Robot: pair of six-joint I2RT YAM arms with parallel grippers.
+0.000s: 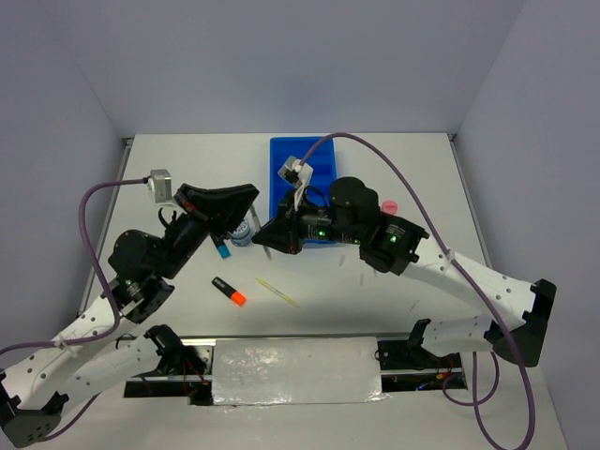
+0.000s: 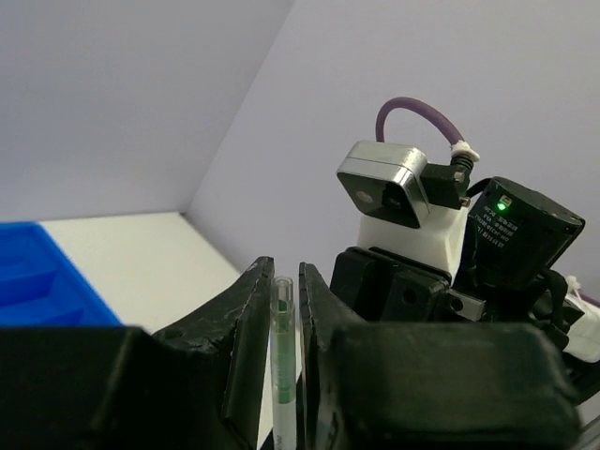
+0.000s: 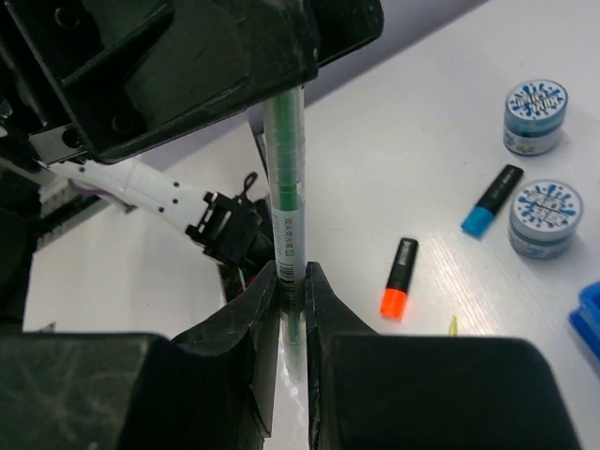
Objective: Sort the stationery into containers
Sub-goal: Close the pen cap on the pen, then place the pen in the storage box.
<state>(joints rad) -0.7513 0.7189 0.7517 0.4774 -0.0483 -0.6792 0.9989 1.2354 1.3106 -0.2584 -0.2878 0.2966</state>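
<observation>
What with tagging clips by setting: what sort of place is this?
Likely a robotics lab cell: white table boxed by plain walls, two cabled robot arms mounted at its edge.

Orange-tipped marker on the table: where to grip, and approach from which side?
Take the orange-tipped marker mid-barrel from straight above, closing across its width. It lies flat and diagonal on the table, apart from the thin yellow stick, so both long sides are free.

Tray behind marker and stick
</observation>
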